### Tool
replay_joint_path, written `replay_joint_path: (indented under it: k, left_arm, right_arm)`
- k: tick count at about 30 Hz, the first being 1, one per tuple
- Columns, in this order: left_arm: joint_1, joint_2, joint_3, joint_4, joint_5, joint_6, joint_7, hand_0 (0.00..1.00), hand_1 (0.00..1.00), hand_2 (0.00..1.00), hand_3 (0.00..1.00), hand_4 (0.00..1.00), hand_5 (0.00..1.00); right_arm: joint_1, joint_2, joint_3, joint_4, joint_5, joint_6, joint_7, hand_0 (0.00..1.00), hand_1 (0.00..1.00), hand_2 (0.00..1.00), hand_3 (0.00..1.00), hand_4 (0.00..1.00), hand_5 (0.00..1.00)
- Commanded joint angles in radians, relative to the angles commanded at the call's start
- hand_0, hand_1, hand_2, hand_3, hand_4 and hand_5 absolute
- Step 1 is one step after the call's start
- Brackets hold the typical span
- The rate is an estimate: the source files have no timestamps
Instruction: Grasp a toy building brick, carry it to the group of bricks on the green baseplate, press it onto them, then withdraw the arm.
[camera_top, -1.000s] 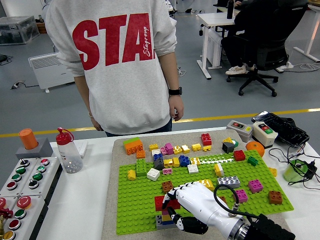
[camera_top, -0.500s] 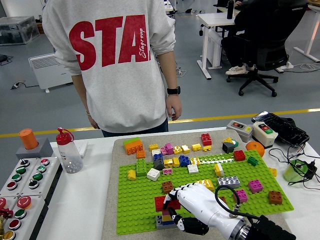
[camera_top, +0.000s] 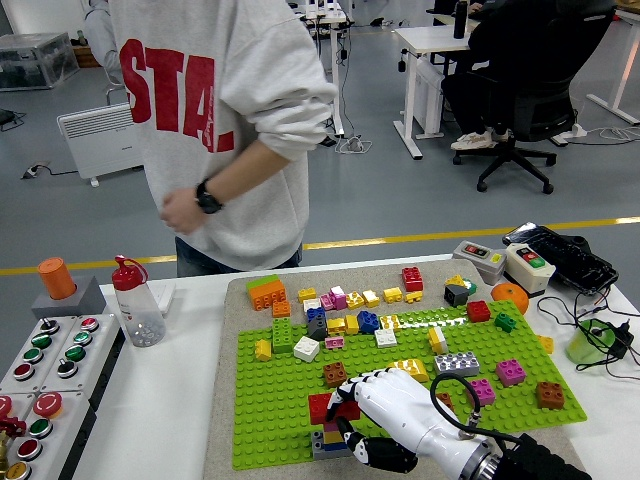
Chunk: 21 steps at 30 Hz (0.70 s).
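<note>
Nearest me, the right hand (camera_top: 372, 412) reaches in from the lower right, its white fingers (camera_top: 362, 379) curled down over a low stack of bricks (camera_top: 328, 420) at the near edge of the green baseplate (camera_top: 280, 400), clamped on it, with red, yellow and grey pieces showing beneath. A brown brick (camera_top: 334, 373) sits just beyond. Farther back, loose bricks (camera_top: 340, 300) crowd the baseplate's far edge. Behind the tabletop (camera_top: 160, 400) a person (camera_top: 215, 120) stands, one hand at the waist.

White hand (camera_top: 385, 405), black cabled forearm
</note>
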Motion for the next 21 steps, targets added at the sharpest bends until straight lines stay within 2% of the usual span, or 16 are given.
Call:
replay_joint_path:
  k: [21]
  left_arm:
    - [0.008,-0.003,0.000,0.000,0.007,-0.001,0.003,0.653,0.688,0.672,0.576,0.287,0.998]
  right_arm:
    - [-0.001,-0.002,0.051,0.034,-0.017,-0.026,0.003,0.575,0.631,0.607,0.556,0.360,0.185]
